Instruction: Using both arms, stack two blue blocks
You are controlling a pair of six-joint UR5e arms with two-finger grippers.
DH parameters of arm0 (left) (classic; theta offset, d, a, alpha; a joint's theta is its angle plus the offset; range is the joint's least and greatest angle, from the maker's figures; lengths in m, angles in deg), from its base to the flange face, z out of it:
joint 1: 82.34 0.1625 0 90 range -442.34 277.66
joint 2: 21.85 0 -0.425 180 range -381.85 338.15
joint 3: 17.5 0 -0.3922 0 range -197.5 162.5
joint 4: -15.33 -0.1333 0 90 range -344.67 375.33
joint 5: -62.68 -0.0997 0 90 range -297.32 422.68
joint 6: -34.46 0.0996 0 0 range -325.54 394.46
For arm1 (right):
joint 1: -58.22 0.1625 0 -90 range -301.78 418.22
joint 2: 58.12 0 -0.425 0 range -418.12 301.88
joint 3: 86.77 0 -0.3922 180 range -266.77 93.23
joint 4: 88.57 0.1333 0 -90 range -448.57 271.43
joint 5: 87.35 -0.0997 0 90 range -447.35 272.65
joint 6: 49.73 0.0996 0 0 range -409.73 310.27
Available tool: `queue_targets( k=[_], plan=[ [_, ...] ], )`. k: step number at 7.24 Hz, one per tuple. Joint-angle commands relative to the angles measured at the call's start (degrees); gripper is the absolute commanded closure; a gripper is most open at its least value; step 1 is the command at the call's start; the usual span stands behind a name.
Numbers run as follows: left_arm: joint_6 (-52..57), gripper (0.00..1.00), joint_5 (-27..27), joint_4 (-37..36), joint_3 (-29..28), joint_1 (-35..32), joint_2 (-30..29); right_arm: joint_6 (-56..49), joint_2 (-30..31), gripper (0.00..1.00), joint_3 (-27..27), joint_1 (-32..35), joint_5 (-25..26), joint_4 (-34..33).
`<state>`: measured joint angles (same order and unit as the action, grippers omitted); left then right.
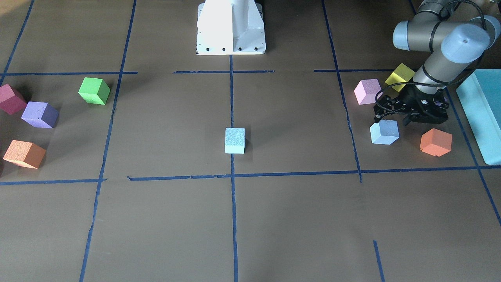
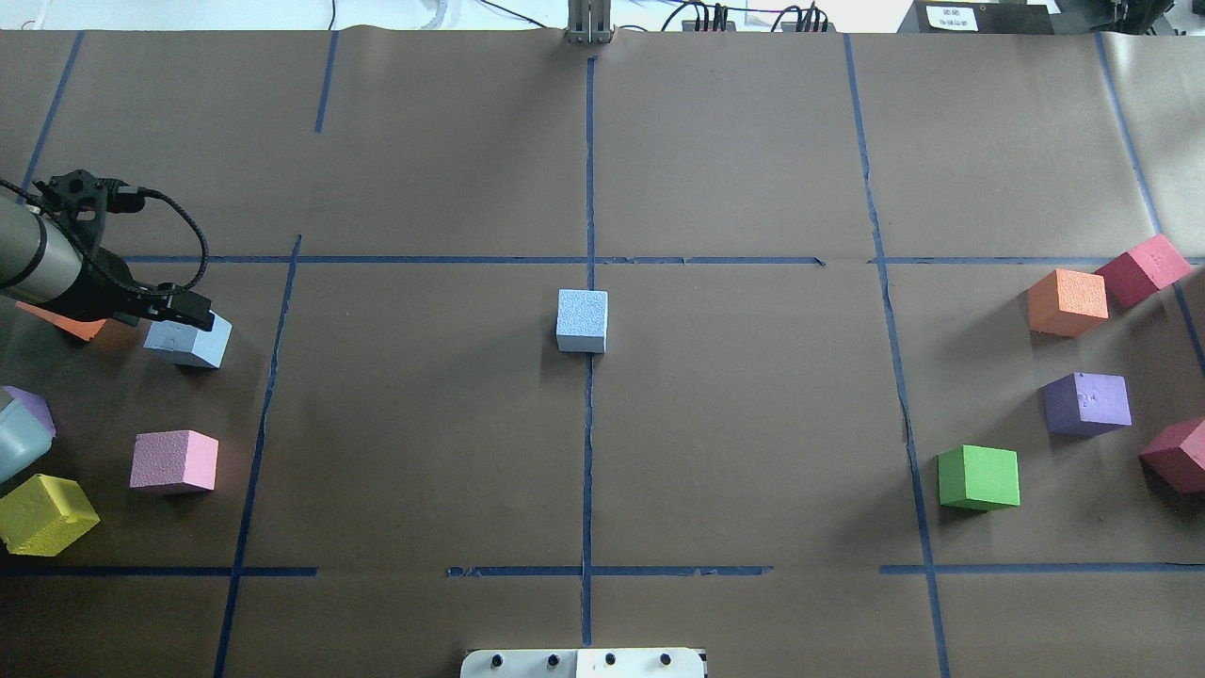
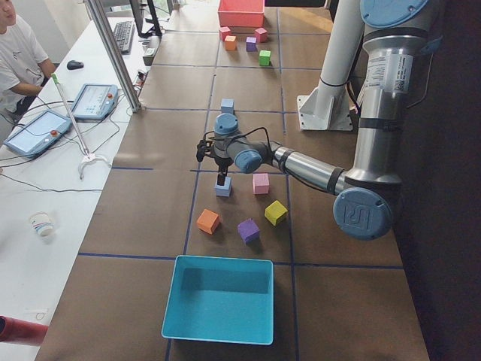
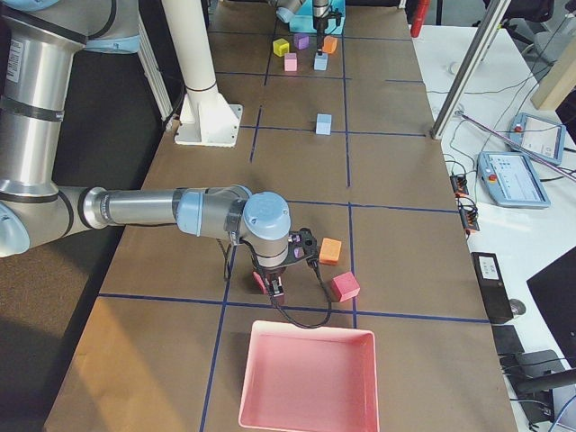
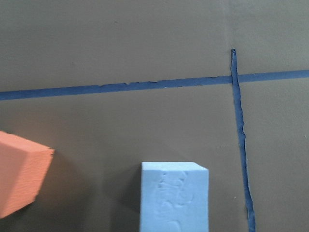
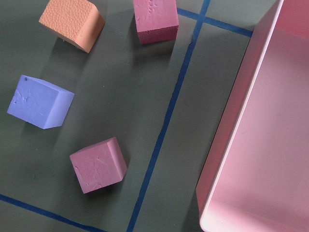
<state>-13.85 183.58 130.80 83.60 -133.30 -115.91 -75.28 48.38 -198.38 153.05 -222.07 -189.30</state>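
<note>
Black left gripper hangs just over one blue block, seemingly lined up for a pick; it is wide open. The other blue block waits mid-table (likely the stack's base). Right gripper, state unclear, sits by the pink tray.

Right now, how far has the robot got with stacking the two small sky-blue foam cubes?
Nothing stacked yet: one sky-blue foam cube sits alone at the table's centre. In hand: the left gripper is right at the other sky-blue cube, still open. Left: gripping and lifting it, carrying it over, setting it on top.
</note>
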Motion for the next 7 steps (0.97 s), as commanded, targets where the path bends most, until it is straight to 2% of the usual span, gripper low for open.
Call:
queue_targets(
  k=[1, 5, 7],
  plan=[
    [0.05, 0.0, -0.49, -0.15, -1.08, 0.95, -0.86, -0.12, 0.11, 0.0, -0.19, 0.0, -0.02, 0.0],
    [1.53, 0.0, -0.58, -0.42, -1.26, 0.95, 0.01, -0.03, 0.63, 0.0, 0.07, 0.0, -0.19, 2.37],
    [2.78, 0.0, -0.92, -0.42, -3.26, 0.95, -0.77, -0.03, 0.63, 0.0, 0.16, 0.0, -0.19, 2.38]
  ],
)
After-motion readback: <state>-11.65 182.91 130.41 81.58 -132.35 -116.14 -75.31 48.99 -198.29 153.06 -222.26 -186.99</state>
